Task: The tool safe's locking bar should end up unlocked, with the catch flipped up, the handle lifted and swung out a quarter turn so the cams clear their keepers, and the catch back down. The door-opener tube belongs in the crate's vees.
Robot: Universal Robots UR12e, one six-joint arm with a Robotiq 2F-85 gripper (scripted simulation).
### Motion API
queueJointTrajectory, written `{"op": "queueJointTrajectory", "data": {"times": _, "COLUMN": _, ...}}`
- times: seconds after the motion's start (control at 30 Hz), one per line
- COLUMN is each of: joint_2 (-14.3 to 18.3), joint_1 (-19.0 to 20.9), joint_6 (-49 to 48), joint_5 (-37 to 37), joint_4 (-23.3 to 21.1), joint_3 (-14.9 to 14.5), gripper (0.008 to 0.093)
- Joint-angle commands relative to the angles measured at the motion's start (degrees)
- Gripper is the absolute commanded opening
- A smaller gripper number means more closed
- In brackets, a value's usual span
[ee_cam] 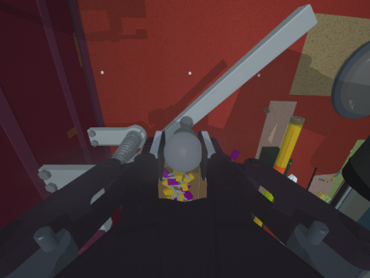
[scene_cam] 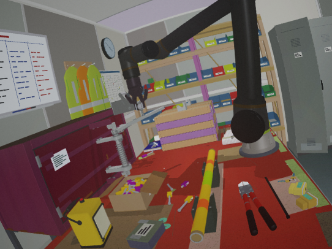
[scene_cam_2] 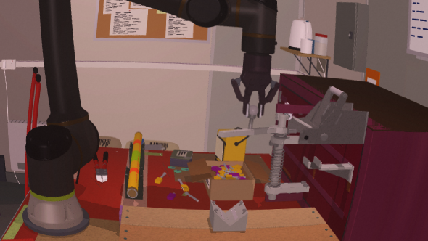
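Observation:
The locking bar (scene_cam: 122, 147) (scene_cam_2: 277, 159) stands upright on the front of the dark red tool safe (scene_cam: 58, 162). Its grey handle (scene_cam: 144, 118) (scene_cam_2: 250, 132) (ee_cam: 240, 70) sticks out from the top of the bar over the bench. A round knob (ee_cam: 182, 149) (scene_cam_2: 252, 110) rises from the handle, and my gripper (scene_cam: 138, 104) (scene_cam_2: 253, 110) (ee_cam: 181, 151) is closed on that knob. The grey catch (scene_cam_2: 328, 121) (scene_cam: 124, 104) is tipped up beside the bar's top. The yellow door-opener tube (scene_cam: 203, 196) (scene_cam_2: 133, 163) lies in black vee blocks on the red bench.
An open cardboard box (scene_cam: 137, 191) (scene_cam_2: 230, 179) of yellow and purple parts sits under the handle. A striped crate (scene_cam: 186, 125) stands behind. A grey vee block (scene_cam_2: 227, 217) sits on the crate's top. Bolt cutters (scene_cam: 254, 205), a yellow case (scene_cam: 90, 222) and small tools lie on the bench.

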Motion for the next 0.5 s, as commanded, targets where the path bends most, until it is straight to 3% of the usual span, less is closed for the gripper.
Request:
{"op": "queueJointTrajectory", "data": {"times": 0.0, "joint_2": -0.2, "joint_1": 0.1, "joint_6": 0.1, "joint_5": 0.1, "joint_4": 0.2, "joint_3": 0.0, "gripper": 0.0080}}
{"op": "queueJointTrajectory", "data": {"times": 0.47, "joint_2": -1.2, "joint_1": 1.1, "joint_6": 1.0, "joint_5": 0.1, "joint_4": 0.5, "joint_3": 0.8, "gripper": 0.0080}}
